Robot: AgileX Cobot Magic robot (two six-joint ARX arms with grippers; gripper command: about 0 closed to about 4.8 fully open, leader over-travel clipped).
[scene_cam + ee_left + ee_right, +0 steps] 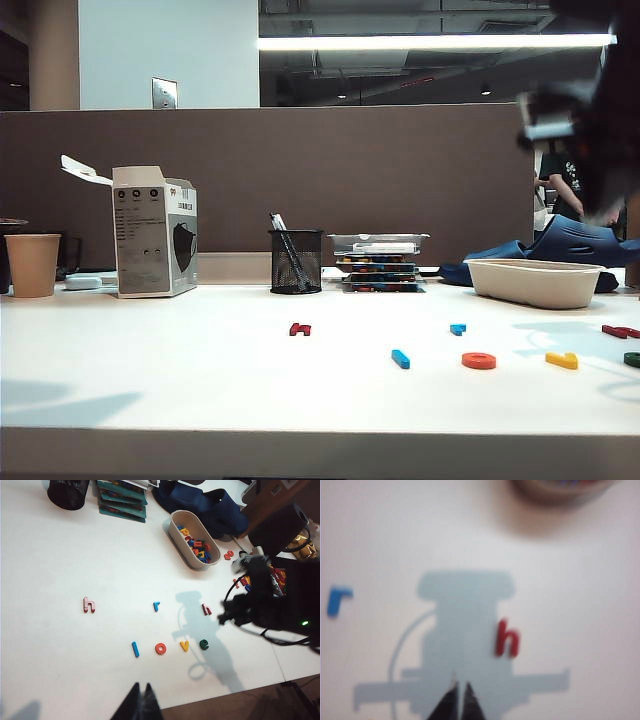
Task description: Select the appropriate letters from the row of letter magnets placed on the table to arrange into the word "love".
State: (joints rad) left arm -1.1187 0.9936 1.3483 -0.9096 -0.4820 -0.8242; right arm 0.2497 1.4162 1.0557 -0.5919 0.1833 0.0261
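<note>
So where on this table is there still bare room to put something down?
The widest bare stretch of the white tabletop lies in front of the black mesh pen cup, beside the lone dark red h magnet. It is clear of the beige oval tray of letters and the finished row, blue l to green e.

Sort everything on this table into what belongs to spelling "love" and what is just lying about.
Belongs to the job:
blue l
orange o
yellow v
green e
right gripper, shut above the table
left gripper, shut

Lying about:
red h
blue r
second red h
letter tub
mesh pen cup
paper cup
</note>
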